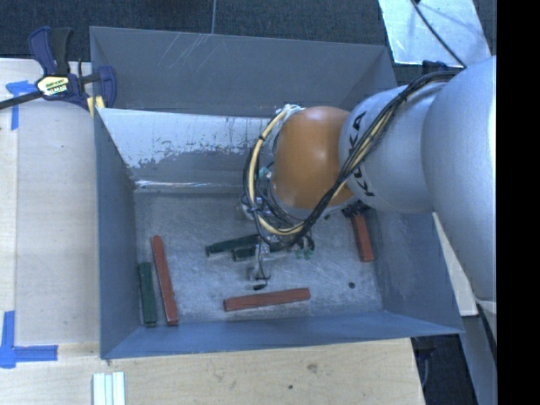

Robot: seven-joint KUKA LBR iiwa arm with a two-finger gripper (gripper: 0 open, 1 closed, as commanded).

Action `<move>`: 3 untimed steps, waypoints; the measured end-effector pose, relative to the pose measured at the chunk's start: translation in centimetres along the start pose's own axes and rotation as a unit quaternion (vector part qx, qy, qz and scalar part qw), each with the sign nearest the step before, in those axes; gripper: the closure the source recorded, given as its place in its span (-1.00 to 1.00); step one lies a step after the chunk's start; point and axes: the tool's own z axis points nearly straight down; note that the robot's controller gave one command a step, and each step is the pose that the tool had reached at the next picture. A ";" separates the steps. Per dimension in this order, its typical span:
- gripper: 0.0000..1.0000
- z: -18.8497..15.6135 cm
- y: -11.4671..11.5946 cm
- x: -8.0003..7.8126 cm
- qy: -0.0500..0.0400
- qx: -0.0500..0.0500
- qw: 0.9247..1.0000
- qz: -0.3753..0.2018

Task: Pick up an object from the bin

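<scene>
Now tool (pixel 261 268): low at bin (pixel 114 226) middle; spread or pressed together, you cannot tell.
Dark stick (pixel 232 246): flat, just left of tool, likely your target; suits a top-down reach.
Brown stick (pixel 267 299): nearer, apart.

Probably a robotics lab: a large grey industrial arm (pixel 422 150) trailing bundled cables (pixel 251 163) reaches from the right into a grey metal bin (pixel 114 226) at centre, with dark floor (pixel 253 2) along the top.

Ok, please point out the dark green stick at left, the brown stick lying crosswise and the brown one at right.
Dark green stick (pixel 148 294): camera view, its middle.
Crosswise brown stick (pixel 267 299): camera view, its middle.
Right brown stick (pixel 364 241): camera view, its lower half.
</scene>
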 end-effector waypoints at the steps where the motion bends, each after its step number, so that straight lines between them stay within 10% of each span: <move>1: -1.00 0.0 0.0 -0.1 -0.001 0.000 1.000 0.000; 3: -1.00 -0.1 -0.1 -0.3 -0.002 -0.001 1.000 0.002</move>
